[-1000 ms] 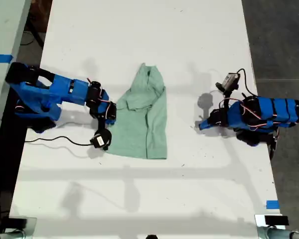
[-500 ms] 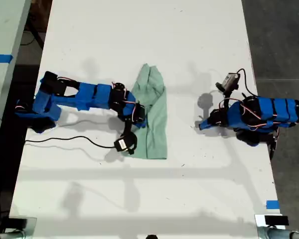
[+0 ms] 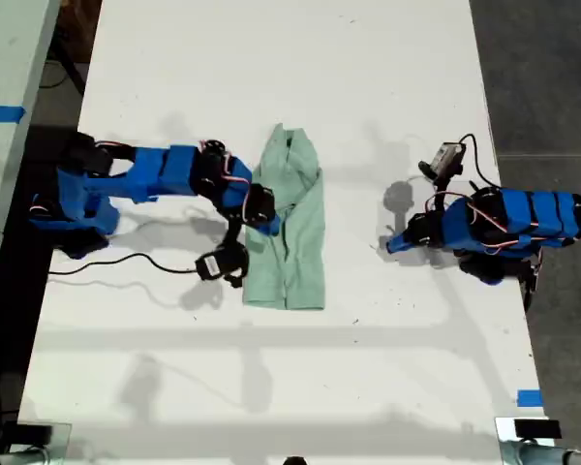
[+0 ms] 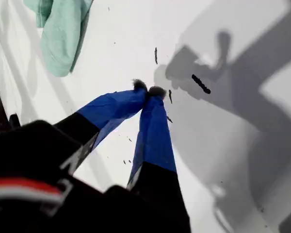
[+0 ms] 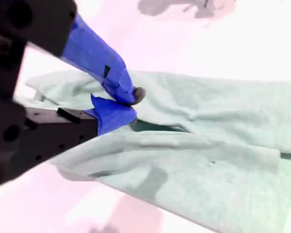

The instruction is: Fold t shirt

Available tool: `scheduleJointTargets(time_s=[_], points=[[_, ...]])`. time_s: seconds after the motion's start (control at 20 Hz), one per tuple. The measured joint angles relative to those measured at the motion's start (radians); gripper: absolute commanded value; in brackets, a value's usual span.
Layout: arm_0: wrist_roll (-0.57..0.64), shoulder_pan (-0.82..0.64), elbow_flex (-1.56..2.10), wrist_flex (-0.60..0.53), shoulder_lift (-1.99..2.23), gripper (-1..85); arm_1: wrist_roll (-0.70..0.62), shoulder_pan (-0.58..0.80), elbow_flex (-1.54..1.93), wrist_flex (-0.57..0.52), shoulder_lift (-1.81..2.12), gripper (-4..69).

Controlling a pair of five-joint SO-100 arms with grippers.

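Observation:
The pale mint-green t shirt lies mid-table as a narrow, wrinkled strip, its left side in the exterior view laid over its middle. My second gripper, on the arm at the exterior view's left, hovers over the folded-over edge. In the second wrist view the t shirt fills the frame and my second gripper stands open by a narrow gap, with no cloth seen between its jaws. My first gripper, on the arm at the exterior view's right, is shut on nothing over bare table, well apart from the shirt. The first wrist view confirms this: my first gripper has its tips touching, the t shirt far off.
The white table extends well beyond the shirt on every side. A black cable trails on the table beside the second arm. Blue tape marks the table edge at the exterior view's lower right. Dark floor borders both sides.
My second gripper swept from the shirt's edge across towards the exterior view's right, carrying that side over the middle, then drew back a little. The shirt is narrower. My first arm has not moved.

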Motion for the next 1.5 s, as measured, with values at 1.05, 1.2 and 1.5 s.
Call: scheduleJointTargets(time_s=[1.05, 1.2, 1.5], points=[[0.058, -0.023, 2.145, -0.434, 2.212, -0.1, 0.020, 0.002, 0.000, 0.000, 0.000, 1.0], [0.058, -0.028, 2.145, -0.431, 2.212, -0.1, 0.023, 0.002, 0.000, 0.000, 0.000, 1.0], [0.009, -0.026, 2.145, -0.416, 2.212, 3.2, 0.023, 0.002, 0.000, 0.000, 0.000, 1.0]])
